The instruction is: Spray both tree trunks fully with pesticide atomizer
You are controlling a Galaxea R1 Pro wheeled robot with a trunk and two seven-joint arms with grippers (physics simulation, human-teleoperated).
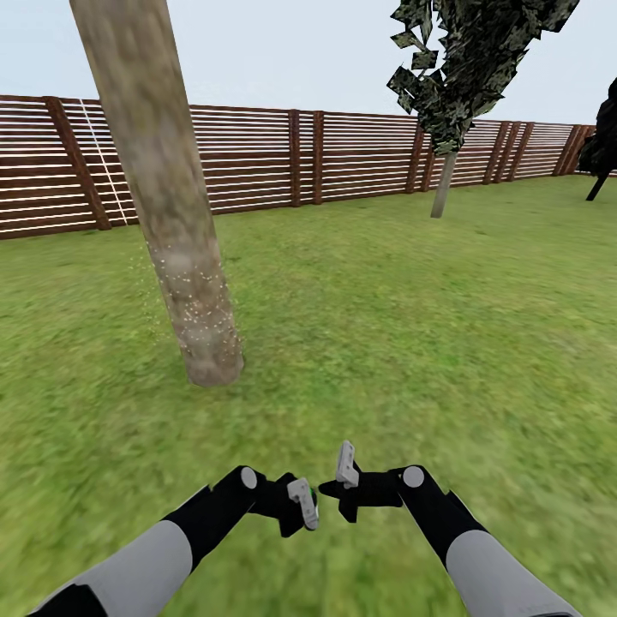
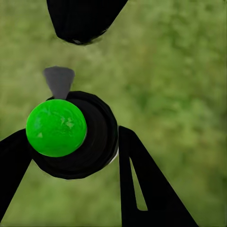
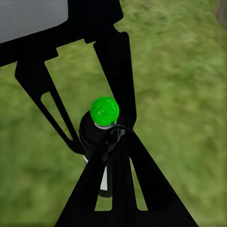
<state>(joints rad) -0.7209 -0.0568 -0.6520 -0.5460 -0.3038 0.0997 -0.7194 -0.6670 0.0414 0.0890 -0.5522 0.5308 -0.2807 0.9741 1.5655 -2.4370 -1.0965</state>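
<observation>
Lawn (image 1: 411,343): spreads all round the near trunk to the brown slat fence (image 1: 257,158) behind it.
Near trunk (image 1: 176,231): thick, pale, leaning; whitish-yellow specks of pesticide (image 1: 201,313) cling to its lower part, thinning toward the top of that patch.
Second tree (image 1: 446,94): thin-stemmed, dark-leaved, well apart from the near trunk, by the fence (probably not one of the two to spray).
Arms: both reach forward on the camera side of the near trunk, wrists nearly meeting.
Left gripper (image 2: 71,156): jaws closed around the pesticide atomizer (image 2: 71,137), a dark bottle with a green cap (seen end-on).
Right gripper (image 3: 111,142): its fingers are shut and empty, their tips just short of the bottle (image 3: 97,142).
Step in hand: likely still coating this trunk. Aim the nozzle higher and work round the bark, since the upper stretch looks bare.
Hard to make out: the trigger head and nozzle direction are unclear; the trunk's far side and crown are hidden or cut off; the other thick trunk is out of frame.
</observation>
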